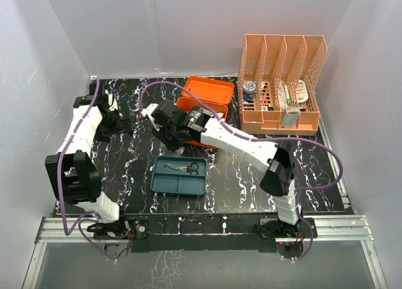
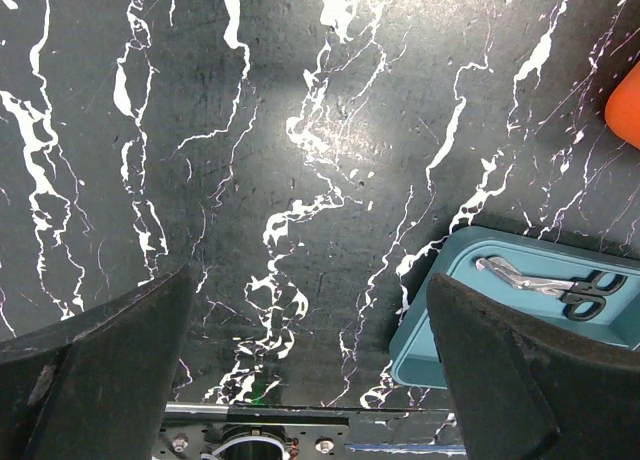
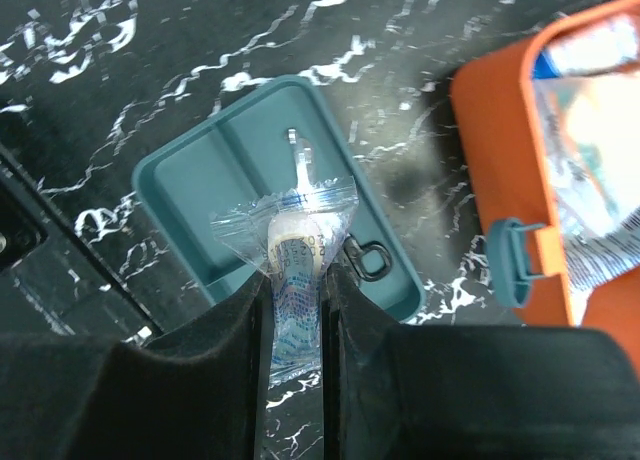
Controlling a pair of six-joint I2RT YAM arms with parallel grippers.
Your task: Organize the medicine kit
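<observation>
The orange medicine kit [image 1: 202,100] stands open at the back centre, its lid up; its blue-grey latch [image 3: 512,260] and foil packets inside show in the right wrist view. The teal divided tray [image 1: 179,175] lies on the table in front of it, holding small scissors [image 1: 187,168]. My right gripper [image 1: 171,140] is shut on a clear plastic packet with a white roll [image 3: 293,255], held above the tray [image 3: 190,195] and the scissors [image 3: 368,257]. My left gripper [image 2: 310,380] is open and empty over bare table, left of the tray [image 2: 455,325]; the scissors [image 2: 555,283] show there too.
A peach slatted file organizer [image 1: 281,85] with medical supplies stands at the back right. White walls close in the black marbled table [image 1: 125,169]. The metal rail [image 1: 201,229] runs along the near edge.
</observation>
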